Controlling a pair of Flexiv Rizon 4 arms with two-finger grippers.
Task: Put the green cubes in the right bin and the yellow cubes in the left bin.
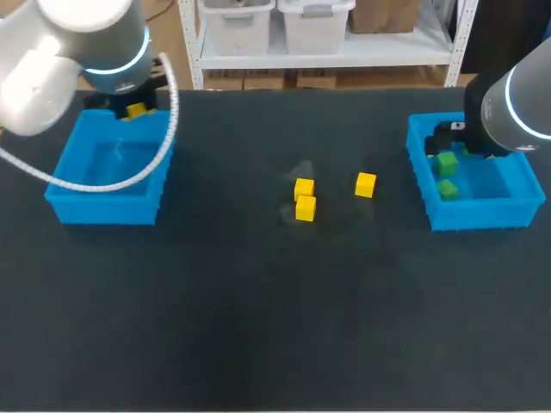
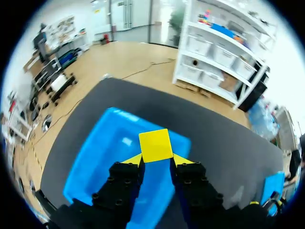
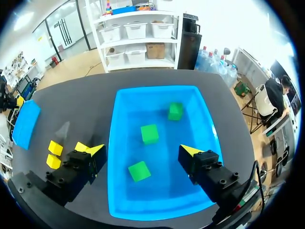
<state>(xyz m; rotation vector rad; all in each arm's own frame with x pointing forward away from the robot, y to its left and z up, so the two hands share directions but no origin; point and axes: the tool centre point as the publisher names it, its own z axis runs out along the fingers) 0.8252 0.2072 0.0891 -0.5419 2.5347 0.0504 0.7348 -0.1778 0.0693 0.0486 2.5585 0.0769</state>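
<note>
My left gripper [image 2: 157,161] is shut on a yellow cube [image 2: 156,145] and hangs over the left blue bin [image 2: 95,157]; the head view shows that cube [image 1: 135,110] at the bin's far rim. Three more yellow cubes lie mid-table: a touching pair [image 1: 303,188] [image 1: 306,208] and a single one [image 1: 365,184]. My right gripper [image 3: 142,151] stands open above the right blue bin [image 3: 119,114], nothing between its fingers. Three green cubes [image 3: 175,110] [image 3: 149,133] [image 3: 139,171] rest on that bin's floor.
The left bin [image 1: 103,206] sits at the table's left, the right bin [image 1: 478,215] at its right edge. A white cable [image 1: 168,129] loops from my left arm over the left bin. Dark tabletop [image 1: 258,327] stretches in front.
</note>
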